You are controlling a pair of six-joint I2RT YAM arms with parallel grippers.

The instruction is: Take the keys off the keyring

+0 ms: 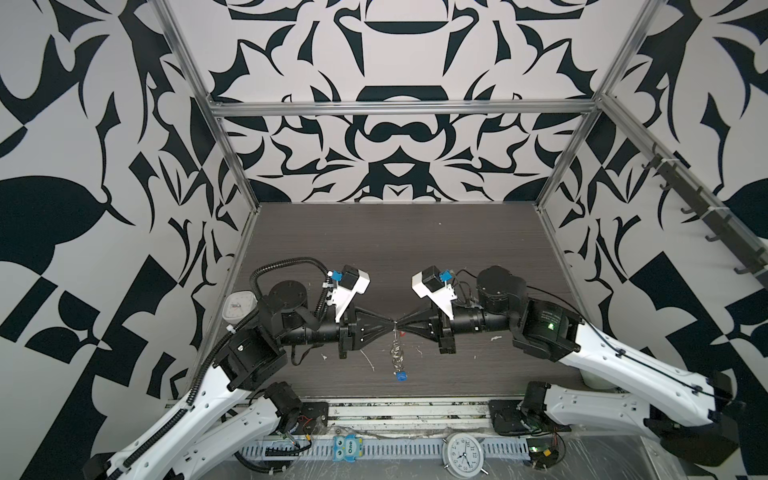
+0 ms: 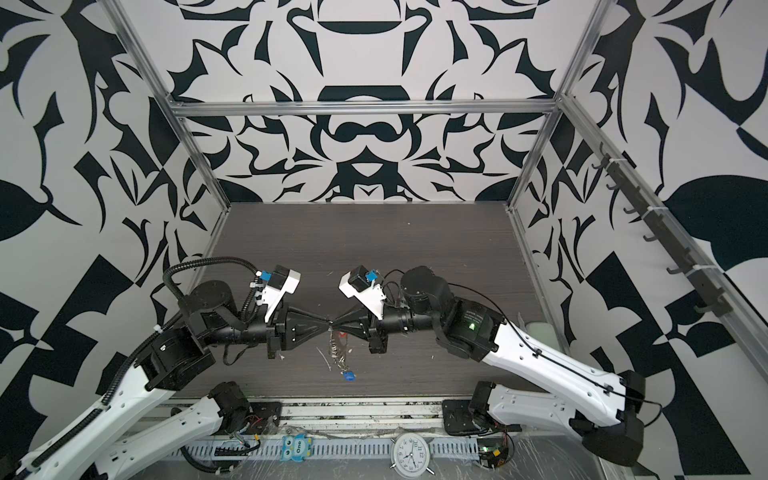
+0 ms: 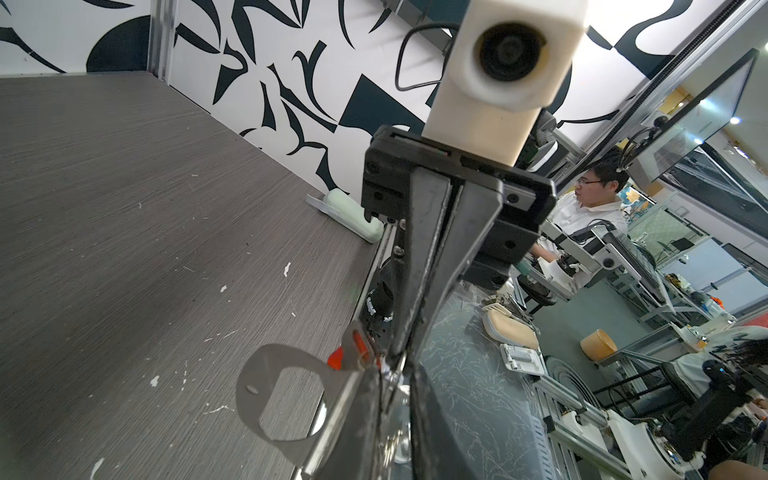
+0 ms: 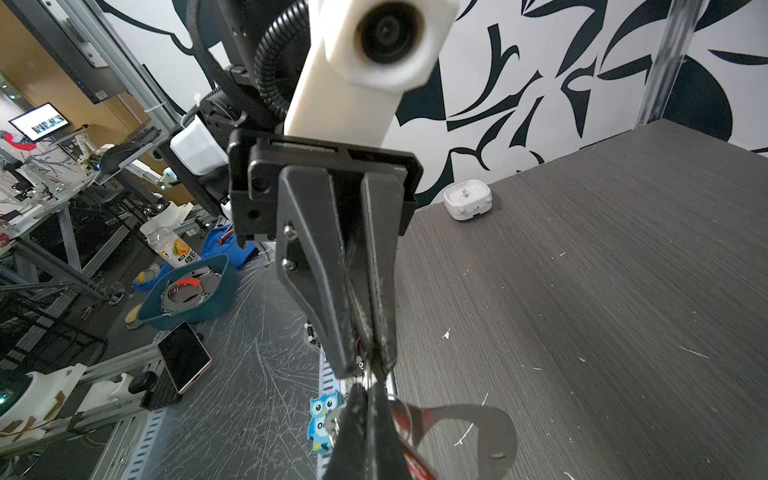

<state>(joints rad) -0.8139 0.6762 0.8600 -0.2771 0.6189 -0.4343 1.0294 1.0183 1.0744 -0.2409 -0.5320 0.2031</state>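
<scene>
In both top views the left fingers [image 1: 376, 328] and the right fingers [image 1: 415, 323] point straight at each other and meet tip to tip above the table [image 1: 374, 249], so neither arm is nearer than the other. Both pairs are pinched almost flat together on the clip end of the keyring [image 3: 286, 358]. Which clip or small ring each pair grips is hidden by the tips. From that meeting point the bunch with the keys [image 1: 397, 355] trails toward the table's front edge. Its long axis lies crosswise to the line of the 2 arms, and it ends at the blue tag [image 1: 401, 376], well apart from either pair. The red-orange tag [image 3: 336, 358] sits just beside the tips. Whether the blue tag touches the table I cannot tell. As I judge it, a key will come free only by a pull along the arms' shared line, not along the bunch.
</scene>
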